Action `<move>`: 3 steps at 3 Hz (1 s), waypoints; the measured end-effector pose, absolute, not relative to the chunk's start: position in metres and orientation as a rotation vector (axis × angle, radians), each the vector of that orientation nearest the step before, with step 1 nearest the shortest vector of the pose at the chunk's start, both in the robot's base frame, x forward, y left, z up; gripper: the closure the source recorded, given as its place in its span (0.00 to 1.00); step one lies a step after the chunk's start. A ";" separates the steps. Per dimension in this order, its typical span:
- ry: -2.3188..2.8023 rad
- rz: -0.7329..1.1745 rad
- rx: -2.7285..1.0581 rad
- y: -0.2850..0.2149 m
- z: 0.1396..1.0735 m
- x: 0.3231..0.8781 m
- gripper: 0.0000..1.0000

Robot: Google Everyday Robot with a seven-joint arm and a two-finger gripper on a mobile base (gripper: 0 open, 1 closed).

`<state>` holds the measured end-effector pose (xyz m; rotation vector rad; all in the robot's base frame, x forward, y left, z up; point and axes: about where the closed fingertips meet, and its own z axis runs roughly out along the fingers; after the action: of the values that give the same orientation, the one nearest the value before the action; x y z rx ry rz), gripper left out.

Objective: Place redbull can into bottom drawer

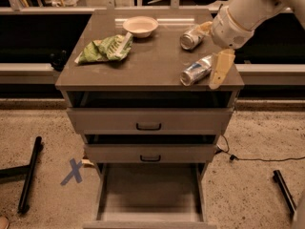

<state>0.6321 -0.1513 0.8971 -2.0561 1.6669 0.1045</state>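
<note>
- A black metal bar (29, 173) lies on the speckled floor at far left, with a blue tape cross (73, 171) stuck to the floor just to its right.
- A grey-brown cabinet (152, 66) with a flat top stands in the middle.
- A crumpled green snack bag (104, 49) lies on the left of the top; its printing is too small to read.
- A shallow cream bowl (140, 26) sits upright near the back edge, right of the bag.
- The deep, wide bottom drawer (150, 194) is pulled fully out, and its plain floor shows. Each of the two shallower drawers above it has a black handle.
- A shorter silver can (190, 38) lies on its side at the back right.
- The slim silver and blue redbull can (196, 70) lies on its side near the front right corner of the top. Its shiny end points to the front left, and no lettering can be read.
- The cream gripper (220, 68) hangs from a white arm just right of the redbull can. It is apart, but I cannot tell whether it touches the can.
- A thin dark cable (248, 157) trails across the floor at right.
</note>
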 end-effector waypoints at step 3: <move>1.656 0.184 -2.111 -0.130 0.858 0.659 0.00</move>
<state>0.6588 -0.1303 0.8578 -2.1111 1.6556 0.1840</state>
